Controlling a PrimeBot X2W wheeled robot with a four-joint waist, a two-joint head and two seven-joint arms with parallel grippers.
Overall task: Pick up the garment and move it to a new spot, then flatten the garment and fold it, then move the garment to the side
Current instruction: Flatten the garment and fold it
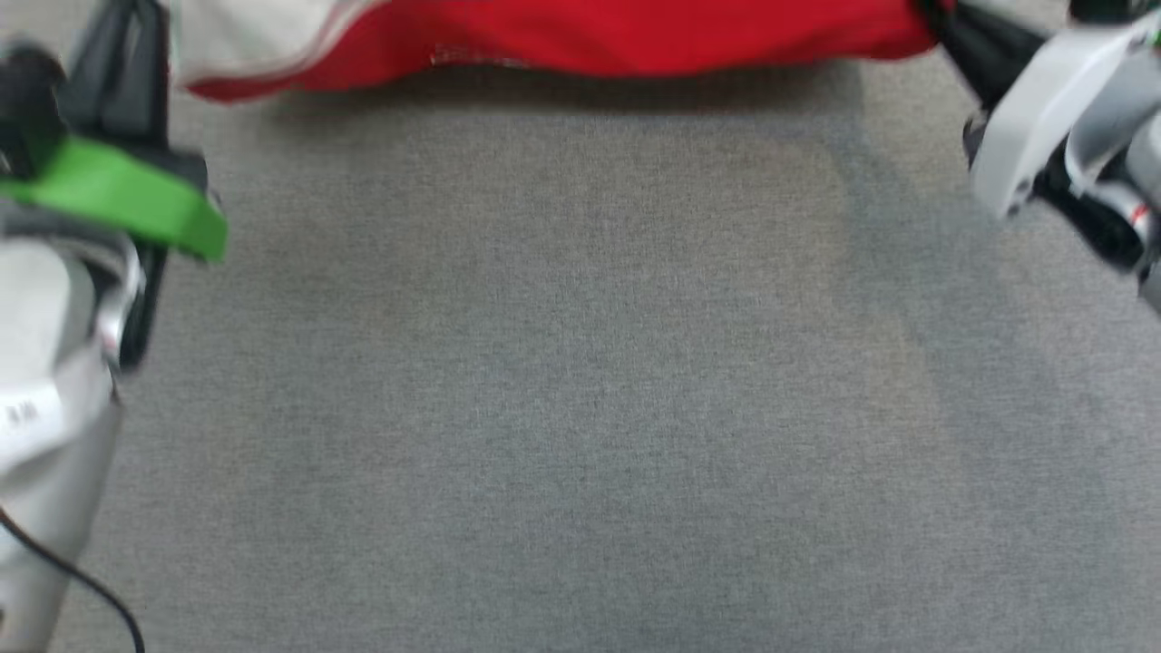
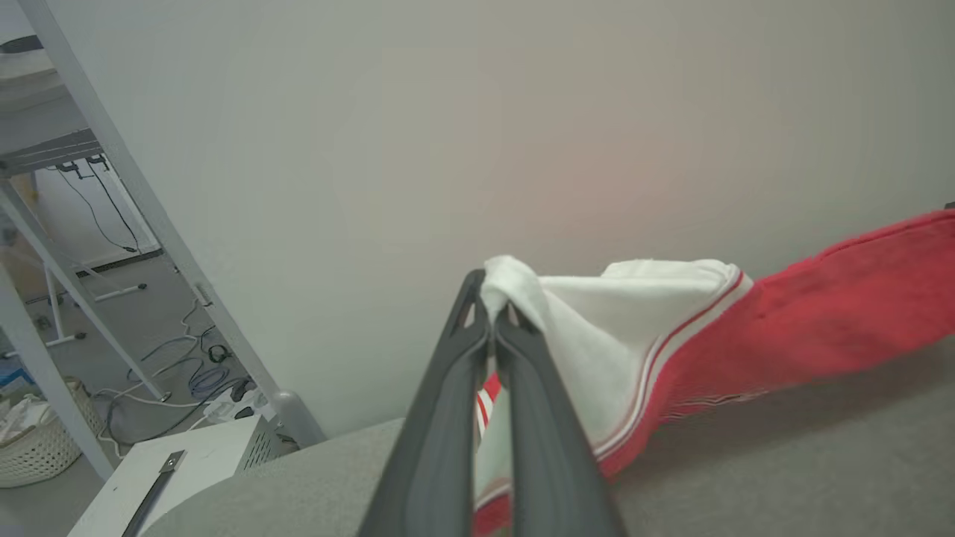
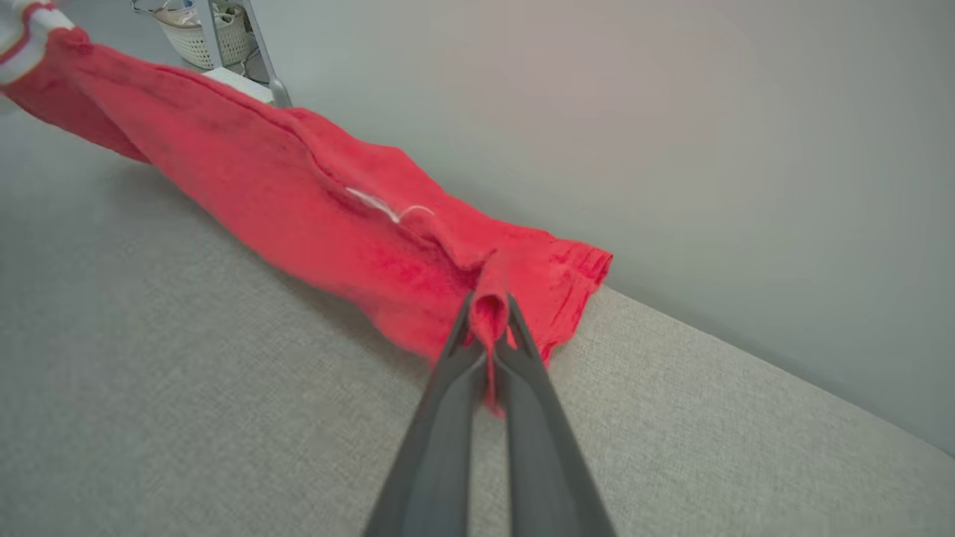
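The garment (image 1: 635, 36), red with a white sleeve, hangs stretched between my two grippers along the far side of the grey table (image 1: 580, 363). Its lower edge rides just above the cloth surface and casts a shadow there. At the upper left of the head view my left gripper (image 1: 122, 54) reaches toward the sleeve end. In the left wrist view the left gripper (image 2: 492, 317) is shut on the white sleeve (image 2: 597, 335), which has red-and-white striped trim. My right gripper (image 1: 952, 32) is at the upper right. In the right wrist view the right gripper (image 3: 489, 317) is shut on a pinch of the garment's (image 3: 336, 216) red hem corner.
A plain pale wall (image 2: 522, 112) rises right behind the table's far edge. Off the table's left end stand a slanted metal frame leg (image 2: 149, 224), a white box (image 2: 186, 462), a white basket (image 2: 37, 447) and floor cables (image 2: 201, 373). The table's near half is bare grey fabric.
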